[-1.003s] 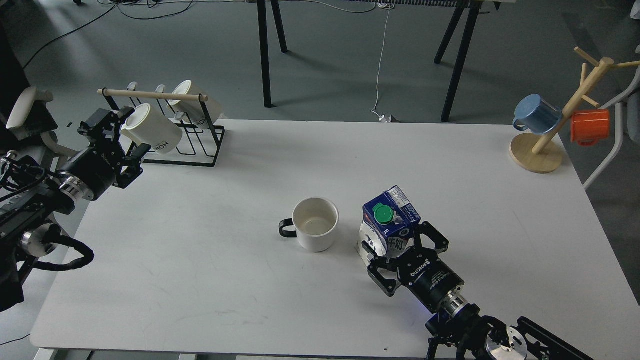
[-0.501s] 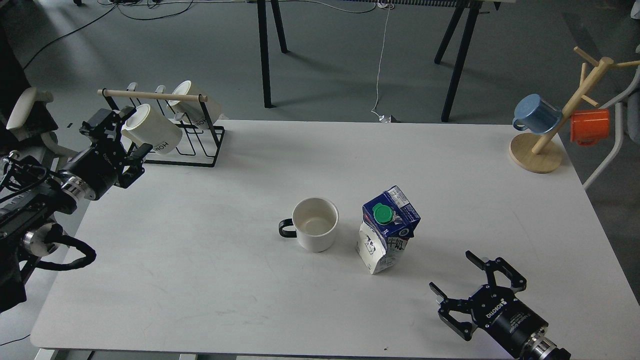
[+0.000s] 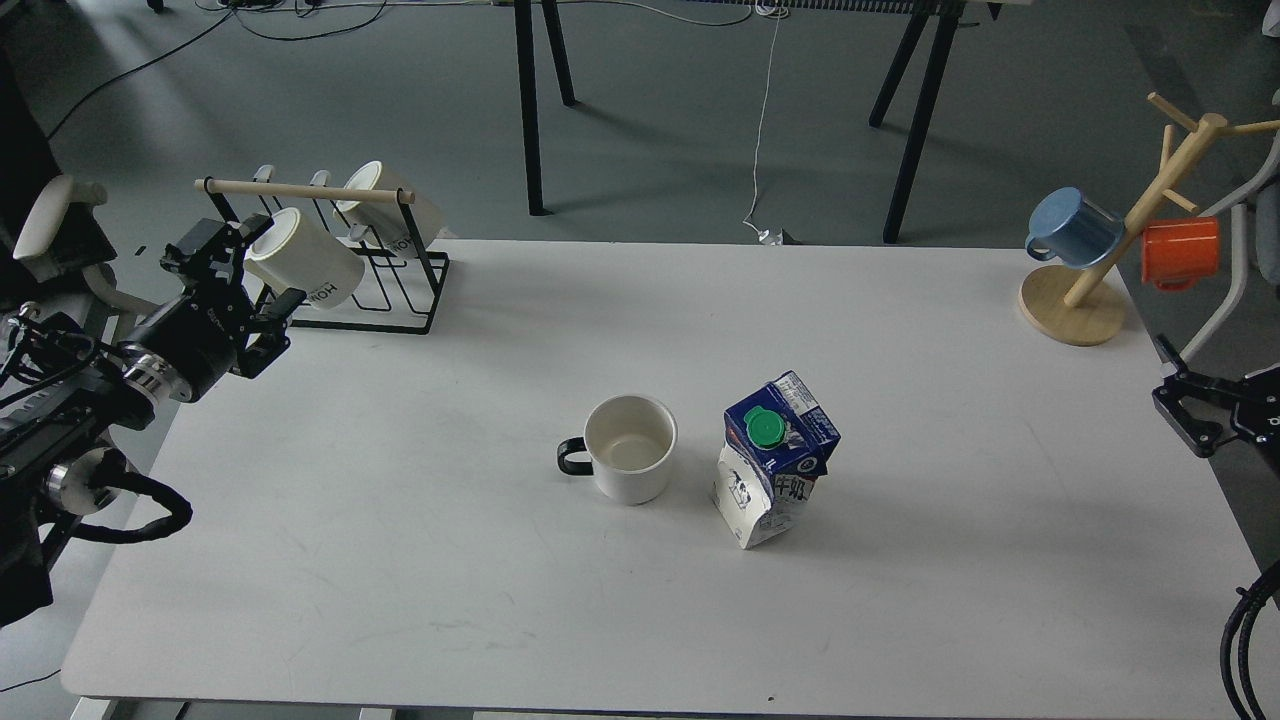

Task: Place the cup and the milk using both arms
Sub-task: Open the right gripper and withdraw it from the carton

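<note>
- The milk (image 3: 776,460) stands upright near the middle of the desk (image 3: 400,560), green cap on; nothing holds it, so it seems already placed.
- Just beside it, apart, the cup (image 3: 630,461) stands mouth up, handle to the left, with nothing inside.
- The right pincer (image 3: 1195,400) is at the desk's right edge, mostly cut off; I cannot tell its opening.
- The left pincer (image 3: 240,290) is open and holds nothing, close to the rack (image 3: 390,285) with cream mugs.
</note>
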You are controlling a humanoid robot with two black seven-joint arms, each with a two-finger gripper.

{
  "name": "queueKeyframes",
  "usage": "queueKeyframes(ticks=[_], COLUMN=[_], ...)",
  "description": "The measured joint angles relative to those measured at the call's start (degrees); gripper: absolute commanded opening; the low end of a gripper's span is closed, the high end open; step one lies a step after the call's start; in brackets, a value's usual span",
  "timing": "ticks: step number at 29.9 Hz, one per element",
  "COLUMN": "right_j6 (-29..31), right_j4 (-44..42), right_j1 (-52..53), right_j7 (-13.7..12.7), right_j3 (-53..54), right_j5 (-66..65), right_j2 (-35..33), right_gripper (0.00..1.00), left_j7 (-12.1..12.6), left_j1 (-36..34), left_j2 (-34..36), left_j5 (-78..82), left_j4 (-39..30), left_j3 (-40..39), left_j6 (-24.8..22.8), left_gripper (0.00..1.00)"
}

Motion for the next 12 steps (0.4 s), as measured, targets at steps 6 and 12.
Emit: queueKeyframes(ticks=[6,12], right_j6=[0.0,0.0], right_j4=[-8.2,-11.4], right_j1=[8.2,12.8], right_j7=[0.1,0.3], right_j3=[-4.8,-8.0], right_j5=[0.0,0.1], right_j2=[0.6,1.2], right_gripper=[0.97,0.97], left_j7=[0.0,0.0], left_j1=[-0.1,-0.4], left_j2=[0.0,-0.1], left_j5=[0.0,0.0], left_j4=[-0.1,-0.1], left_j3=[-0.1,-0.2], left_j6=[0.0,0.0], left_gripper=[0.98,0.98])
